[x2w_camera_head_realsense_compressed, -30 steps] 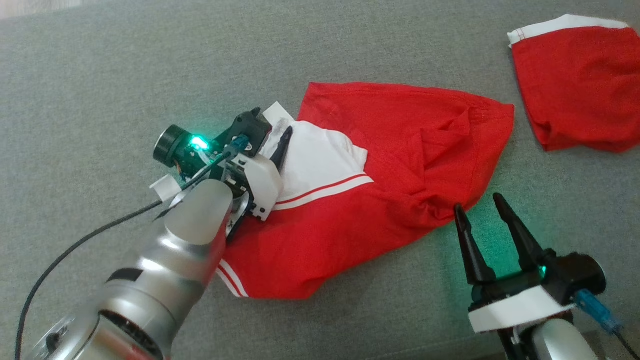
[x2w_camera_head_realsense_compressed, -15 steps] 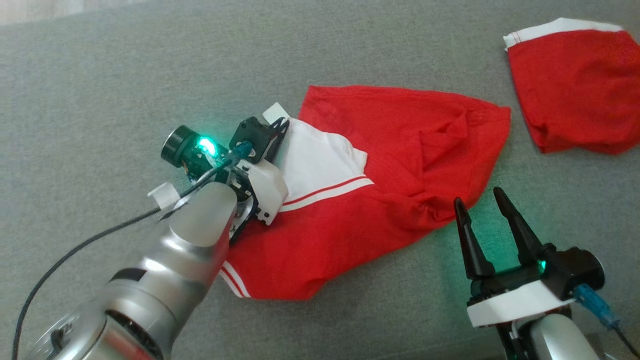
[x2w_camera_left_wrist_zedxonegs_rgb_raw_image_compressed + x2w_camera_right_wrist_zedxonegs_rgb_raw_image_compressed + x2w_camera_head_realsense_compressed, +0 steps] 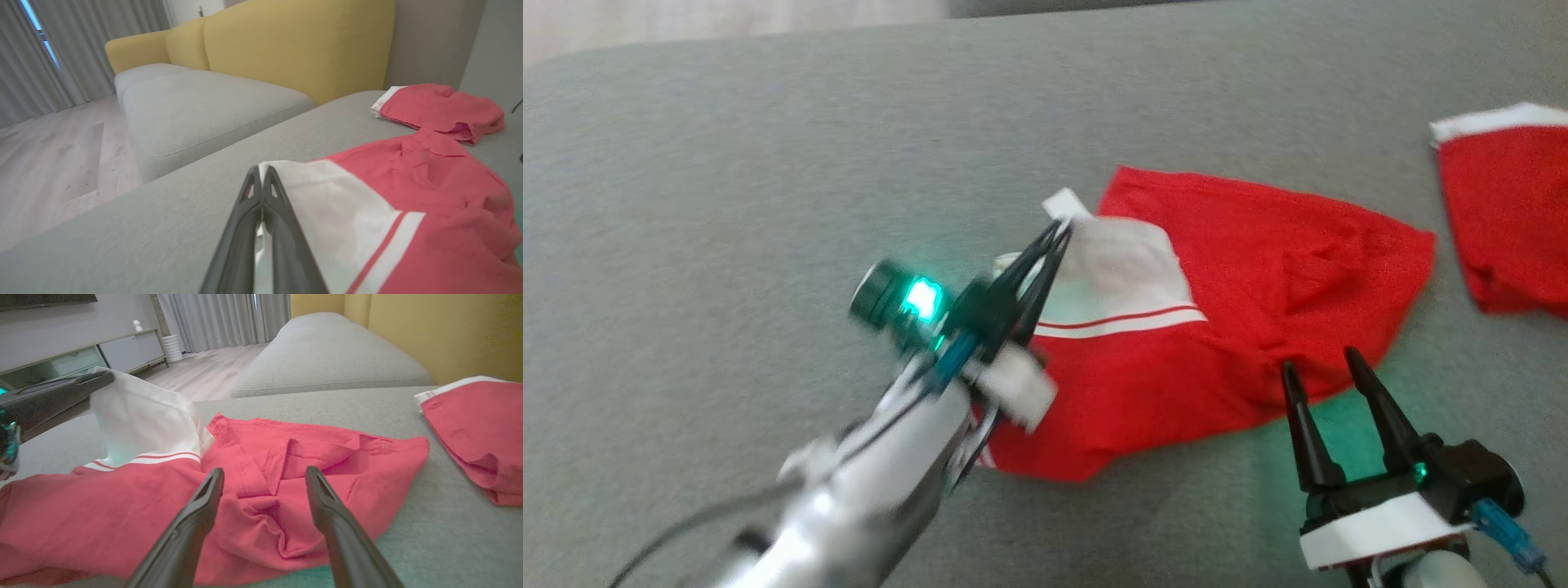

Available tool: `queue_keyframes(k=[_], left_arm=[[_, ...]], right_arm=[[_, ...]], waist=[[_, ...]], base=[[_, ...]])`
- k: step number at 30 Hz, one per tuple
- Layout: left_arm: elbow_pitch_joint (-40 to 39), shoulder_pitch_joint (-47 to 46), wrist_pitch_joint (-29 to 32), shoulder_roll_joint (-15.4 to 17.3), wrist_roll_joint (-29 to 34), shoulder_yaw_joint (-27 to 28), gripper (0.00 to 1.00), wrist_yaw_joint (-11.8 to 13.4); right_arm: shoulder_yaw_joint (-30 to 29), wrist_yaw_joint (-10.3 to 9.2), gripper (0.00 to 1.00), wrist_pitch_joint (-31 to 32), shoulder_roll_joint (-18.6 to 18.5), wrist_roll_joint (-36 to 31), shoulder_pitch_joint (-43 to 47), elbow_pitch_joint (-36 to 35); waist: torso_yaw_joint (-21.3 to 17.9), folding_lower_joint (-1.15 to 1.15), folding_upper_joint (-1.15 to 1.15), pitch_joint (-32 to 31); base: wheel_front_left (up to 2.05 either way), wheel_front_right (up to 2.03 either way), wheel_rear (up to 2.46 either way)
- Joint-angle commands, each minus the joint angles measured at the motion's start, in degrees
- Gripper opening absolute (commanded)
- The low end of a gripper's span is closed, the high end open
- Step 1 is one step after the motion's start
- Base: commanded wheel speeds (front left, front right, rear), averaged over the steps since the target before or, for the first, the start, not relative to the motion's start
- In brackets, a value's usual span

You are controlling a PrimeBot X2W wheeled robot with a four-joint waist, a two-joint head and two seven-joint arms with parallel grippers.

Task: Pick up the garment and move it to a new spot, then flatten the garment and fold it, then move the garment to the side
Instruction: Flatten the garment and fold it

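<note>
The garment (image 3: 1258,327) is a red shirt with a white panel and white stripes, lying crumpled on the grey sofa seat (image 3: 768,204). My left gripper (image 3: 1062,233) is shut on the white panel's corner and holds that corner raised off the seat. In the left wrist view the closed left gripper (image 3: 261,171) pinches the white edge of the garment (image 3: 429,196). My right gripper (image 3: 1319,363) stands open with its fingertips over the garment's near right edge, nothing between its fingers. From the right wrist, the right gripper (image 3: 264,473) frames the garment's rumpled red folds (image 3: 286,465).
A second red piece with a white band (image 3: 1511,220) lies at the far right of the seat. A yellow backrest (image 3: 286,45) rises behind the cushions. Wooden floor (image 3: 49,163) lies beyond the seat's edge. Bare grey seat stretches to the left.
My left gripper has closed on the white panel and lifted its corner upward. The head camera has shifted, so the whole picture slid right. The right gripper stays open.
</note>
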Motion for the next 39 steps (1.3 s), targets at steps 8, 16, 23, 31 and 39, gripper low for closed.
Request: queue_keyframes(k=[8,16,23,31,39], left_arm=[[-23.2,14.3,1.5,13.2,-0.1,4.4,0.00,10.1],[-37.0,24.6,4.6,24.2,-2.5,9.7,0.00,18.1],[-41.1,28.5,4.3,28.2,-4.7,13.5,0.00,21.3],[-47.2,30.7,4.3,26.6,-10.2,11.3,0.00,14.7],[-46.1,30.9,5.1,25.1,-10.5,7.8,0.00,11.8]], right_arm=[[-0.8,-0.04,1.00,-0.6,-1.5,0.1,0.4,-2.2],[-0.8,-0.04,1.00,-0.6,-2.3,0.3,1.2,-1.2],[-0.6,-0.04,1.00,-0.6,-2.3,0.5,2.4,-0.3],[-0.7,-0.04,1.00,-0.6,-2.3,0.6,3.1,0.9],[-2.7,-0.04,1.00,2.1,-4.1,5.2,-3.1,5.7]], waist=[[7.7,0.01,0.00,-2.5],[9.5,0.01,0.00,-4.4],[8.6,0.01,0.00,-5.8],[8.6,0.01,0.00,-7.5],[10.4,0.01,0.00,-6.9]], base=[[0.00,0.00,0.00],[0.00,0.00,0.00],[0.00,0.00,0.00],[0.00,0.00,0.00],[0.00,0.00,0.00]])
